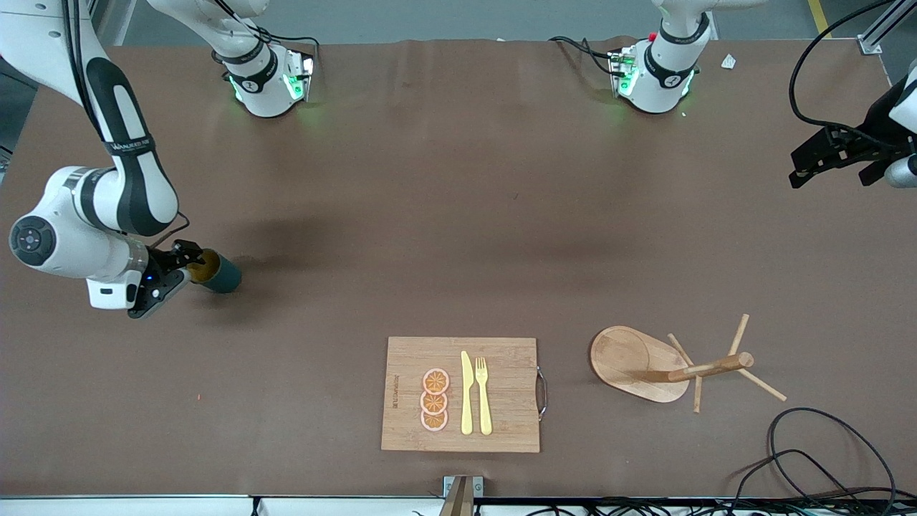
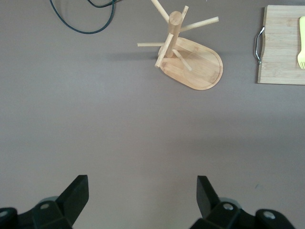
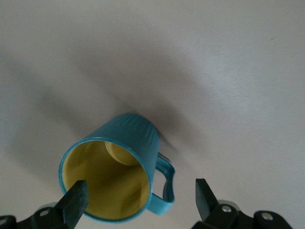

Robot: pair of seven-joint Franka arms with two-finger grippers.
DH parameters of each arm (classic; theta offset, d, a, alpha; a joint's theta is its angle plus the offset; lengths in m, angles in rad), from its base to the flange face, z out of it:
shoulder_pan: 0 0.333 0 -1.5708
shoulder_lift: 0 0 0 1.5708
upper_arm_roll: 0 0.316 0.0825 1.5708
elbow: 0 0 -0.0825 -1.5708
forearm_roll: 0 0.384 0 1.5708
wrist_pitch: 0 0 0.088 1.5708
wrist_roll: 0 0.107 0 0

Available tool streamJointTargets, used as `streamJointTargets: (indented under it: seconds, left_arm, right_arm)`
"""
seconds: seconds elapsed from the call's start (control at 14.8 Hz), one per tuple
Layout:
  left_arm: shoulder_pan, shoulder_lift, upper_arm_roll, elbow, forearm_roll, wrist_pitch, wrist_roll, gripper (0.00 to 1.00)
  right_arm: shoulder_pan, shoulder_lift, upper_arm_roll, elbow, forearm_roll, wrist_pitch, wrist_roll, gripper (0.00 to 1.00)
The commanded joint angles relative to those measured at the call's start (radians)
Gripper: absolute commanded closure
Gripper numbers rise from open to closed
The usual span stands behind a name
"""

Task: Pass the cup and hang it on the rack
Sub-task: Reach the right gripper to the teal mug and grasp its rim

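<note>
The brown tabletop (image 1: 458,215) carried everything. The right arm reached down over the edge at its own end of the table, and the right gripper (image 1: 188,266) sat at the rim of the cup (image 1: 215,271), fingers spread wide. In the right wrist view one finger (image 3: 76,200) overlapped the cup's rim while the other stood clear of the handle, so nothing was pinched yet; the wide spread looked meant to straddle the mug's wall or mouth before closing.

The left arm waited over the edge at the left arm's end of the table, left gripper (image 1: 834,161) also spread and empty, likely parked there to receive the cup once it is passed across.

The cutting board (image 1: 462,394) lay by the edge nearest the front camera, about midway along it, holding a yellow knife (image 1: 466,393), a yellow fork (image 1: 483,394) and three orange slices (image 1: 434,400); it seemed no part of the job.

The rack (image 1: 637,362) stood beside the board, toward the left arm's end, within that arm's likely reach, its pegs bare.

The cup stood on the tabletop near the right arm's end, well apart from the rack, its yellowish inside facing the gripper. The task appeared barely begun: grasp first, then hand over.
</note>
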Motion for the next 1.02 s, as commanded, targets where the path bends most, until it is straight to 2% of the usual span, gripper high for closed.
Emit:
streamJointTargets:
  seconds: [0.0,0.14,0.2,0.34,0.41,0.68,0.95]
  left_arm:
    - [0.008,-0.001,-0.005,0.013,0.002,-0.001,0.01,0.0]
    - [0.008,-0.001,-0.005,0.015,0.003,0.0,0.009,0.0]
    - [0.008,-0.001,-0.005,0.015,0.005,0.0,0.009,0.0]
    - [0.015,-0.001,-0.005,0.015,0.003,0.002,0.009,0.0]
    - [0.02,0.0,-0.005,0.015,0.002,0.003,0.01,0.0]
    - [0.02,-0.003,-0.007,0.015,0.002,0.003,0.013,0.0]
    - [0.02,-0.003,-0.007,0.015,0.003,0.003,0.013,0.0]
  right_arm:
    - [-0.008,0.014,0.012,-0.019,0.001,0.031,-0.017,0.06]
    - [-0.009,0.033,0.012,-0.021,0.009,0.045,-0.017,0.25]
    - [-0.009,0.04,0.012,-0.027,0.013,0.053,-0.019,0.42]
    - [-0.006,0.038,0.014,-0.029,0.019,0.05,-0.013,0.88]
    - [-0.005,0.038,0.014,-0.029,0.041,0.043,-0.01,1.0]
    - [0.049,-0.018,0.015,0.004,0.048,-0.053,0.06,1.0]
    - [0.142,-0.098,0.018,0.01,0.048,-0.153,0.374,1.0]
